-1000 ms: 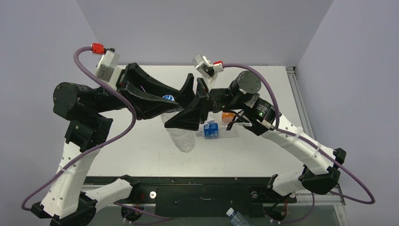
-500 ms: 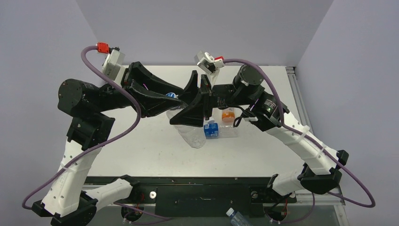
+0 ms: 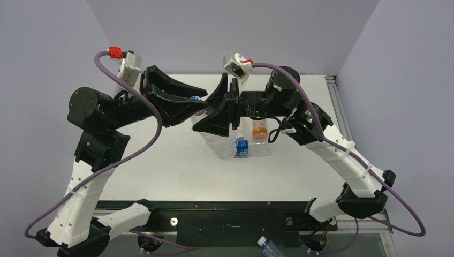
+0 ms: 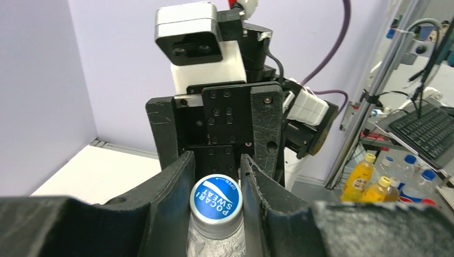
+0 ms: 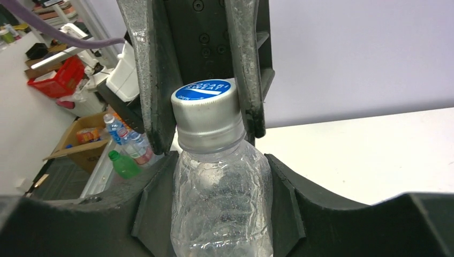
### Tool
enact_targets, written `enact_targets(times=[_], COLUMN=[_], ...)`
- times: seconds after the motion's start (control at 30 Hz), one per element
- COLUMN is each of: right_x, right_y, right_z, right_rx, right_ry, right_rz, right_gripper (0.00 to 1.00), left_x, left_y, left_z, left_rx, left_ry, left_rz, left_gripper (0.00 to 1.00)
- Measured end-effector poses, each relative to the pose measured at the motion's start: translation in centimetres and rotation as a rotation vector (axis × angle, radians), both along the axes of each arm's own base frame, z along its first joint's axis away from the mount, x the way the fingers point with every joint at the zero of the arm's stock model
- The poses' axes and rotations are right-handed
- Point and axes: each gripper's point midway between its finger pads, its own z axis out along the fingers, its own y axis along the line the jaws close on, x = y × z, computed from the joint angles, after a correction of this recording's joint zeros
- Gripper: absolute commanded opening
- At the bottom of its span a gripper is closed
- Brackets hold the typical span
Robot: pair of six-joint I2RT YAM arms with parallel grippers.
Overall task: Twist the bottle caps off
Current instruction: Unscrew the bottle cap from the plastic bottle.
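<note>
A clear crinkled bottle [image 5: 219,214] hangs above the table between my two grippers. Its bottle cap [image 4: 216,199] has a blue printed top and a pale ridged side. My left gripper [image 4: 216,168] is shut on that cap, a finger pressing on each side. My right gripper [image 5: 218,176] is shut on the bottle's shoulder just below the cap [image 5: 206,104]. In the top view the two grippers meet nose to nose over the middle of the table, left [image 3: 205,104] and right [image 3: 215,115], with the bottle body [image 3: 223,144] slanting down beneath them.
A blue-labelled bottle [image 3: 241,147] and a small orange bottle [image 3: 259,130] are on the white table [image 3: 160,166] just right of the held bottle. Another bottle [image 3: 267,247] lies below the table's near edge. Walls close in on the left and at the back.
Both grippers have carried the bottle a little to the right and toward the back of the table. Both grips are unchanged.
</note>
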Motion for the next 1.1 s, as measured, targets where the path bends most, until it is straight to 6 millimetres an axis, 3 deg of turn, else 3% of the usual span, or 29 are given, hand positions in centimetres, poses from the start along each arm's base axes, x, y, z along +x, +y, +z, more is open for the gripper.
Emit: enact_targets(times=[0.3,0.9,0.97,1.0,1.07,1.1], right_x=[2.0,6.3,6.5,6.5,6.2,6.0], right_y=[0.4,2.1,2.4,2.4,2.6,2.5], right_z=[-0.1,-0.8,-0.9,-1.1,-1.7,-2.3], right_rx=[-0.049,-0.25,-0.259,-0.263,-0.269,-0.276], right_ry=[-0.067,-0.276,-0.281,-0.281,-0.275,-0.266], right_rz=[-0.168,-0.831,-0.861,-0.864,-0.821,-0.786], right_gripper=[0.0,0.0,0.0,0.0,0.0,0.0], left_x=[2.3,7.1,7.2,7.2,7.4,7.5], left_y=[0.8,4.0,4.3,4.4,4.7,4.8], left_z=[0.0,-1.1,-1.1,-1.2,-0.9,-0.6], left_rx=[0.0,0.014,0.012,0.014,0.002,-0.01], left_ry=[0.046,0.137,0.142,0.147,0.137,0.135], left_rz=[0.151,0.526,0.551,0.554,0.57,0.576], left_gripper=[0.0,0.02,0.41,0.72,0.99,0.99])
